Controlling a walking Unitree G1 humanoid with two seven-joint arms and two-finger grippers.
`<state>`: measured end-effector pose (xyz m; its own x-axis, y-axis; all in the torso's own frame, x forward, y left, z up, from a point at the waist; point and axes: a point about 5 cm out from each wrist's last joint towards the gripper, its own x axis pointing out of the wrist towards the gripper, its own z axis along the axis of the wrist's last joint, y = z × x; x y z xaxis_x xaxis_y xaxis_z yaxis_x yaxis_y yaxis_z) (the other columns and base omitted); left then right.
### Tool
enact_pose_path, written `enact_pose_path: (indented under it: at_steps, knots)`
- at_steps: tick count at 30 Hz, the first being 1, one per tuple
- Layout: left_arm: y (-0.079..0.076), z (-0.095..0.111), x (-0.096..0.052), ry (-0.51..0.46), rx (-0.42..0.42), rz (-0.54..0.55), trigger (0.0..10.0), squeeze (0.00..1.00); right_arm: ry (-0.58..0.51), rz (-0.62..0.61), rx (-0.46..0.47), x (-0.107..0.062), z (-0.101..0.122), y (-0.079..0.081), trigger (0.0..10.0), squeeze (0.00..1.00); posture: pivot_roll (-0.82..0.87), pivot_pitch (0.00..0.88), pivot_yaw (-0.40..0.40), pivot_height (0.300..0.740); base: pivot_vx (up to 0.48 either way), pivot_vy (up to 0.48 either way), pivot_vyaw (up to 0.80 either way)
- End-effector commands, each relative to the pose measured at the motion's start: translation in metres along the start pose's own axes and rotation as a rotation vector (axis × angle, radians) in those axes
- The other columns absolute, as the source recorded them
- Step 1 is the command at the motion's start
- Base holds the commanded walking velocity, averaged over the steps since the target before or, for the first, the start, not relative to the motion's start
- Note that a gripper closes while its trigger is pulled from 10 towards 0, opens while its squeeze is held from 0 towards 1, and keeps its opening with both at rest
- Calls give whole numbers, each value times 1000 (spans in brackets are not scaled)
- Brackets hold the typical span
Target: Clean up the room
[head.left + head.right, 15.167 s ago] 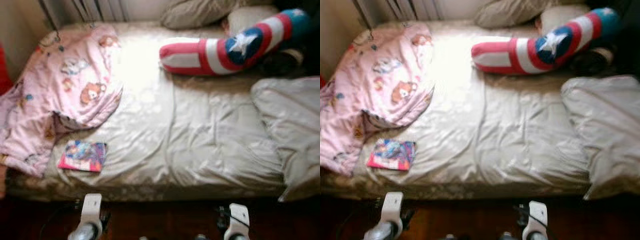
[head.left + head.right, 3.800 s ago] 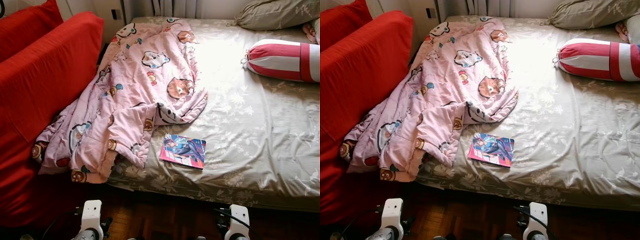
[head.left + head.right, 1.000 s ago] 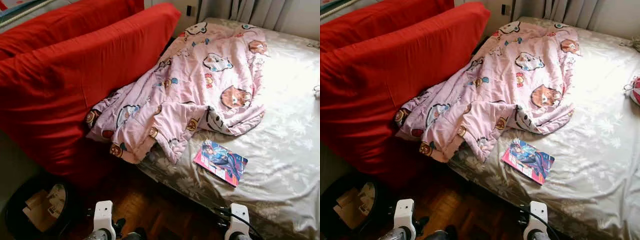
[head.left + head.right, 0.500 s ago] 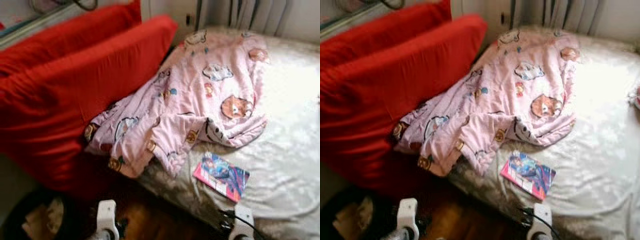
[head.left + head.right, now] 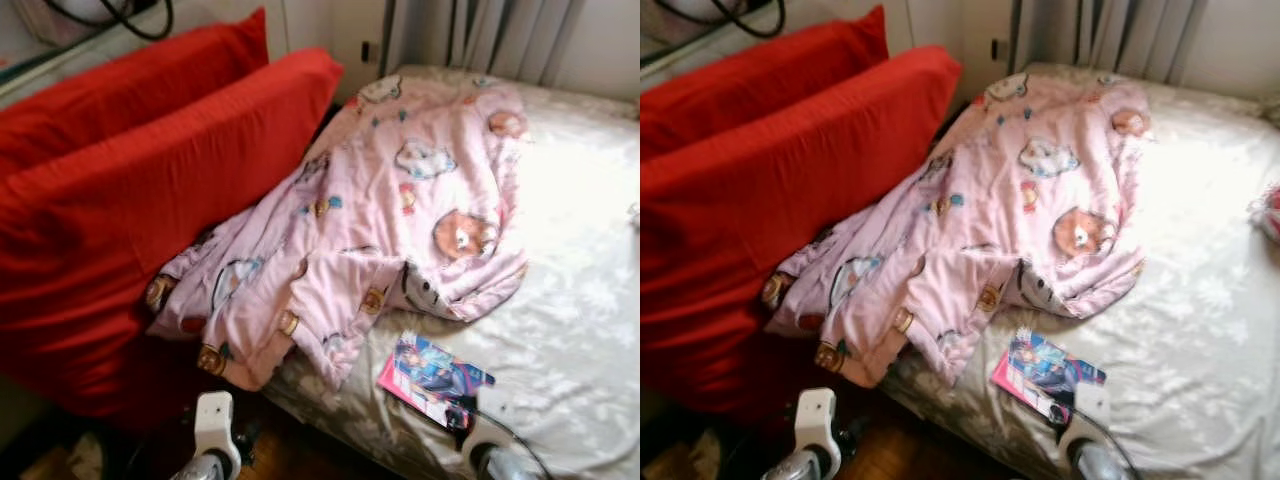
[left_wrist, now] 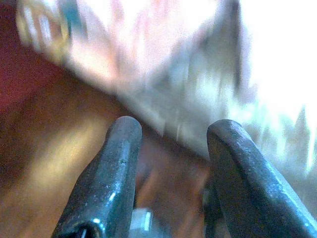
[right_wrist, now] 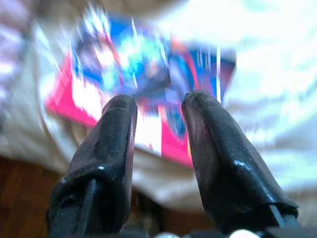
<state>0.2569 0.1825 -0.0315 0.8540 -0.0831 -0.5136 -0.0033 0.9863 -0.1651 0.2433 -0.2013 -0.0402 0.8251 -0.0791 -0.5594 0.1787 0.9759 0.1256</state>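
Since half a second ago the right gripper [image 7: 157,106] has been raised toward the comic book [image 5: 432,378], which lies on the bed [image 5: 590,300] near its front edge, just beside the pink cartoon blanket [image 5: 400,220]. Its jaws are parted narrowly, empty. The book's cover is blurred. The left gripper [image 6: 173,134] is held low over the wooden floor [image 6: 54,163], jaws spread wide. Red cushions [image 5: 150,190] lean at left.

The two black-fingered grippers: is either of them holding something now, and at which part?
Nothing is held. The right gripper is open, pointing at the colourful pink-edged comic book on the bed without touching it. The left gripper is open above the wooden floor.
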Motion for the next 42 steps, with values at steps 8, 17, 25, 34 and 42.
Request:
enact_pose_path:
  at_steps: [8,17,25,34,42]
  knots:
    - [5,68,0,-373,130,-49,10000,0,-329,30,-71,1,51,6,10000,0,-63,134,19,740,0,0,0]
    - [2,105,-20,-615,168,-65,10000,0,-551,94,-95,-16,81,14,10000,0,-63,205,0,740,0,0,0]
    - [1,116,-25,-639,154,-60,10000,0,-563,75,-81,-22,79,19,10000,0,-53,218,7,740,0,0,0]
    - [-7,127,-28,-656,150,-91,10000,0,-530,85,-97,-22,80,25,10000,0,-46,214,4,715,0,0,0]
    - [-8,127,-29,-648,161,-97,10000,0,-528,69,-112,-22,84,22,10000,0,-47,214,4,670,0,0,0]
